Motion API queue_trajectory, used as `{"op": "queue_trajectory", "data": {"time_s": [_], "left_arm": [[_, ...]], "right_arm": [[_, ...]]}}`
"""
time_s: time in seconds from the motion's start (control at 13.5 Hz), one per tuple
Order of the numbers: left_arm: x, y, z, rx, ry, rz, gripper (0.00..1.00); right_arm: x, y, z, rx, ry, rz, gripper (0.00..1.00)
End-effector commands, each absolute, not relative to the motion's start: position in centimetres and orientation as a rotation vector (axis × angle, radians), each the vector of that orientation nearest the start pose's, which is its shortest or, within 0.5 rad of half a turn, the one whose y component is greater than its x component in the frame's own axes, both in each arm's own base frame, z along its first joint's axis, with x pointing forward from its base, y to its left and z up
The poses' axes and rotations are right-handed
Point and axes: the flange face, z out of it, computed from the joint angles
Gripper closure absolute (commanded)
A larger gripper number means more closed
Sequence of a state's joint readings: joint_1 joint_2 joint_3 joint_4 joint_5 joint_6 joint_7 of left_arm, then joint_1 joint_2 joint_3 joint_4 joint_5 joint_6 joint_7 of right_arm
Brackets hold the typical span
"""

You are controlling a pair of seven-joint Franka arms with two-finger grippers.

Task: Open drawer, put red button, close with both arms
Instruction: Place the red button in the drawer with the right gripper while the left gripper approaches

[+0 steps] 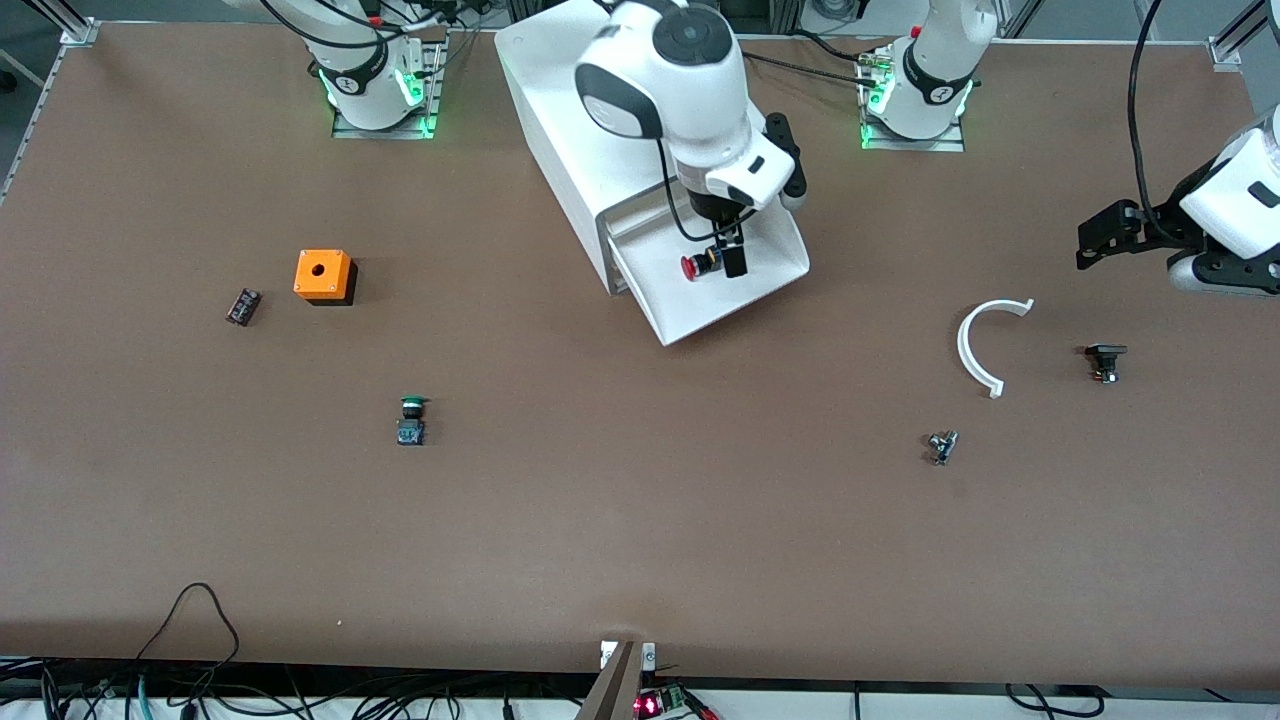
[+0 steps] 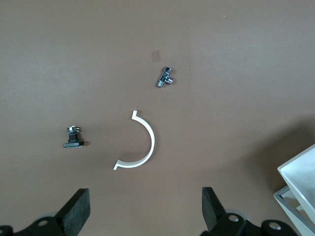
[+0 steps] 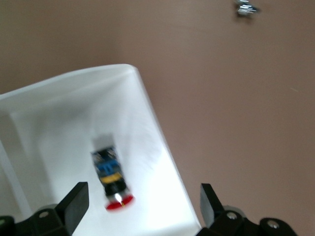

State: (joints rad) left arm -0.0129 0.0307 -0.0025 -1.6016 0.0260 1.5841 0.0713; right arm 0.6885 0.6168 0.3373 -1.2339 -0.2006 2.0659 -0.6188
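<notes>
Over open drawer: right tool pointing down, fingers spread, red button lying below; left tool waiting, spread, empty.

White arms, black claws

Robot arms: two, each with one gripper — right gripper, left gripper.
Cabinets: one, white, with one drawer pulled out.
Push-button switches: two — one red button, one green-capped switch.
Orange boxes: one.
White curved strips: one.
Small chrome fittings: one.
Small black parts: two.
</notes>
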Motion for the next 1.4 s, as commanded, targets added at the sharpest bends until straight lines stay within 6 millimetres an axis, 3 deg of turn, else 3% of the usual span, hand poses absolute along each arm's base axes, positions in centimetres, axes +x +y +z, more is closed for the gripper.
{"op": "queue_trajectory", "data": {"time_s": [0.0,0.22,0.37,0.59,0.74,0.81,0.89,1.03,1.11,1.18,1.33], "left_arm": [[56.6,-0.5,59.5,-3.112,0.126,0.07,0.0],[57.6,-1.9,57.6,-3.178,0.118,0.102,0.0],[58.8,-3.1,54.9,-3.229,-0.024,0.164,0.0],[60.2,-7.7,52.0,-3.208,-0.103,0.136,0.0],[60.9,-10.1,48.5,-3.218,-0.122,0.044,0.0],[61.5,-10.7,46.4,-3.222,-0.149,0.017,0.0],[62.1,-12.8,44.1,-3.225,-0.165,0.0,0.0],[63.2,-15.9,39.0,-3.218,-0.293,0.013,0.0],[63.3,-18.2,37.0,-3.218,-0.34,-0.011,0.0],[63.7,-19.1,35.3,-3.217,-0.406,-0.037,0.0],[63.0,-21.6,31.8,-3.227,-0.404,-0.076,0.0]], "right_arm": [[48.7,54.0,47.1,2.39,2.003,0.34,0.0],[51.9,48.7,48.0,2.653,1.539,0.331,0.0],[53.2,45.1,48.8,2.786,1.197,0.235,0.0],[53.9,43.7,50.0,3.005,0.492,0.267,0.0],[54.6,42.4,49.8,3.043,0.123,0.258,0.0],[55.8,40.4,50.7,3.041,0.01,0.271,0.0],[57.7,37.1,51.4,3.035,-0.088,0.278,0.0],[61.6,28.9,53.1,3.065,-0.307,0.259,0.0],[62.5,25.8,53.5,3.09,-0.361,0.223,0.0],[63.1,22.5,53.4,3.091,-0.405,0.154,0.0],[64.0,18.7,53.2,3.087,-0.407,0.122,0.0]]}}
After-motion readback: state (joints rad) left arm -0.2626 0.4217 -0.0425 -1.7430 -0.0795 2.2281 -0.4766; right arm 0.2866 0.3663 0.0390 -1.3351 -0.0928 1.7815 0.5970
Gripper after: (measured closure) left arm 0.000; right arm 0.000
